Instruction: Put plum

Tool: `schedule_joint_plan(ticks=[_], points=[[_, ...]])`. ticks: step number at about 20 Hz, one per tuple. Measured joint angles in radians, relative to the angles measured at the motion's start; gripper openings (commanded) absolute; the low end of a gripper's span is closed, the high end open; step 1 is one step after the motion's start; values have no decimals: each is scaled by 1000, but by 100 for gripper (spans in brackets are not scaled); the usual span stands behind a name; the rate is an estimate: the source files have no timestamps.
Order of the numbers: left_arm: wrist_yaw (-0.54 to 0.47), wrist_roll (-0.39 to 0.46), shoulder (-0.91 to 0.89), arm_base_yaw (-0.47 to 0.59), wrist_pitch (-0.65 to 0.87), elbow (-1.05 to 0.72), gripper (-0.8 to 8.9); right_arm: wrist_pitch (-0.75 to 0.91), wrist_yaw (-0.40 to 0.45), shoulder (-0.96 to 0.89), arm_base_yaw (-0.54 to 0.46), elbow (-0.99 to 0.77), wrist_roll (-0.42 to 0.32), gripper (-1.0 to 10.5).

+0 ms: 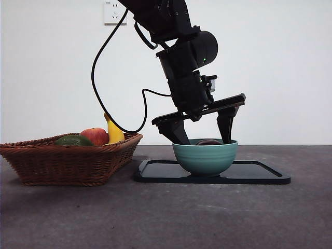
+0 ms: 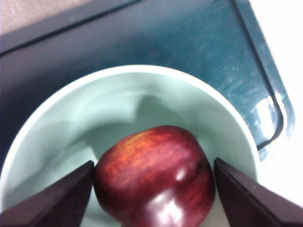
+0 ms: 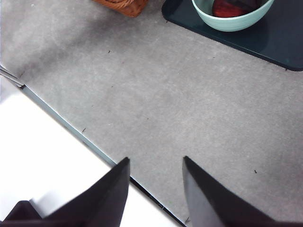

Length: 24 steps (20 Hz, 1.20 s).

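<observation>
The plum [image 2: 156, 177], dark maroon and glossy, lies at the bottom of a pale green bowl [image 2: 142, 78]. My left gripper [image 2: 153, 162] reaches down into the bowl, open, with one jaw on each side of the fruit and a slight gap showing at one side. In the front view the plum [image 1: 209, 141] just peeks over the rim of the bowl [image 1: 205, 158], between the spread jaws of the left gripper [image 1: 206, 139]. My right gripper [image 3: 156, 159] hangs open over the table's near edge, far from the bowl [image 3: 232, 21], with nothing between its jaws.
The bowl stands on a black tray [image 1: 259, 174]. To its left is a wicker basket [image 1: 67, 161] holding a red apple [image 1: 95, 136], a banana [image 1: 114, 132] and a dark green fruit [image 1: 73, 140]. A black cable loops down from the left arm.
</observation>
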Motion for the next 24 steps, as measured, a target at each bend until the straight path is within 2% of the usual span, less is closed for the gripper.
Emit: schedule_joint_plan(ticks=[2,7,10,20,24], points=[[0,8,0,0,0,0,241,0,0,0,0,0,0,178],[0,19,0,0,0,1,241,0,0,0,0,0,0,178],[0,30,7,0,-57,43,241,1,0,0,0,0,0,178],[-1,96,11,43,-324,507,244,8,3,0,0,0,0,178],[-61,118,11,95,-467,732,244,8,3,0,0,0,0,178]])
